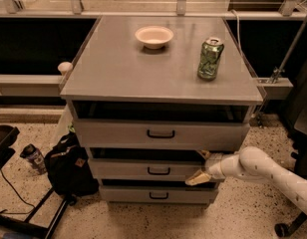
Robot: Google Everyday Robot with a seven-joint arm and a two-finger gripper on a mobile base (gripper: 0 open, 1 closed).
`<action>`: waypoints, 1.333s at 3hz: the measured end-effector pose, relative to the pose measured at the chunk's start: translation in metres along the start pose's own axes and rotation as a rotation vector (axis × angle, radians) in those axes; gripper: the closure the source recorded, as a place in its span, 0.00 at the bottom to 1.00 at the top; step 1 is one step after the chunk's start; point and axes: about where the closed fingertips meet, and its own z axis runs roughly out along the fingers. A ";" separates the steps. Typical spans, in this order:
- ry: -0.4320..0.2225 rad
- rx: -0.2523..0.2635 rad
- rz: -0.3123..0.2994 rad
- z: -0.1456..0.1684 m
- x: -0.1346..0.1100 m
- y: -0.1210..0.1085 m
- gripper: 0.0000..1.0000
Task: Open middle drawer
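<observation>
The grey cabinet has three drawers. The middle drawer (128,169) is a wide grey flat front with a small black bar handle (158,171) at its centre. It sits slightly out, with a dark gap above it. My gripper (196,168), on a white arm coming from the lower right, is at the right end of this drawer's front, to the right of the handle. Its tan fingers (195,179) are spread apart, one up and one down, and hold nothing.
The top drawer (161,133) and the lowest drawer (158,195) have the same handles. A pale bowl (154,36) and a green can (210,59) stand on the cabinet top. A black bag (69,166) and a bottle (33,158) lie on the floor at left.
</observation>
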 end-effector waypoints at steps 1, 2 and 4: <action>0.000 0.000 0.000 0.000 0.000 0.000 0.42; 0.000 0.000 0.000 0.000 0.000 0.000 0.64; 0.000 0.000 0.000 0.000 0.000 0.000 1.00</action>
